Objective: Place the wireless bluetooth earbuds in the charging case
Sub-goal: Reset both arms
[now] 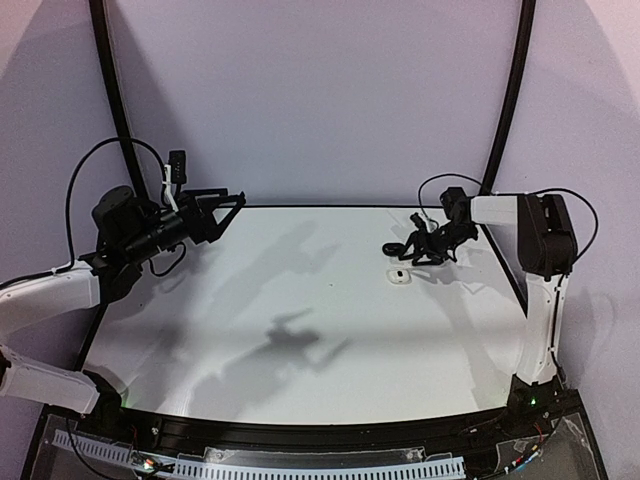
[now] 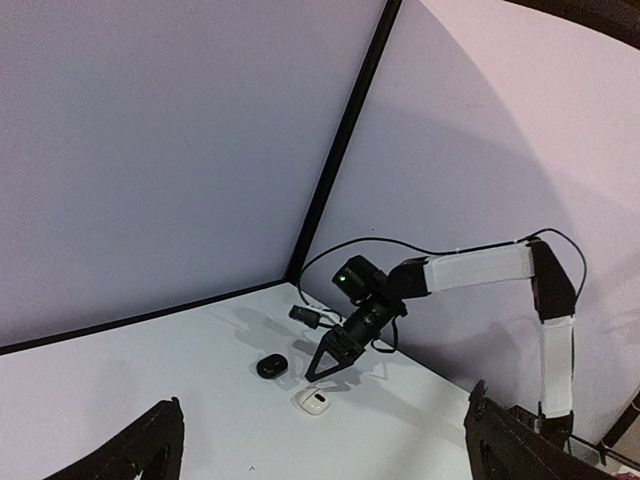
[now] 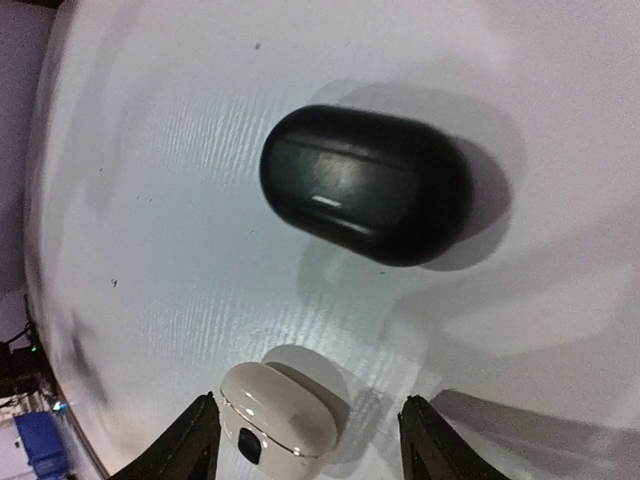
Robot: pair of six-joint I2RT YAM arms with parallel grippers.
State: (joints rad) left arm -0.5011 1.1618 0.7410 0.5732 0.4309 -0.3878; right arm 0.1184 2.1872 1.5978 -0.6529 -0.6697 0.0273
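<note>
Hovering right gripper (image 3: pixel 310 420): jaws apart, flanking white case (image 3: pixel 278 415) at frame bottom.
Left gripper (image 1: pixel 232 210): spread wide, empty, upper left.
Black case (image 3: pixel 365 185): shut, on counter (image 3: pixel 150 250), just above white case.
Earbuds: cannot tell.

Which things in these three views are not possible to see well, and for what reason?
Earbuds: in no view; too small or inside the cases, cannot tell.
White case: right wrist view, cut by the bottom edge; lid state unclear.
Black case: top view, tiny, blends with the dark right fingers.
Left fingers: left wrist view, only tips at the bottom corners.
</note>
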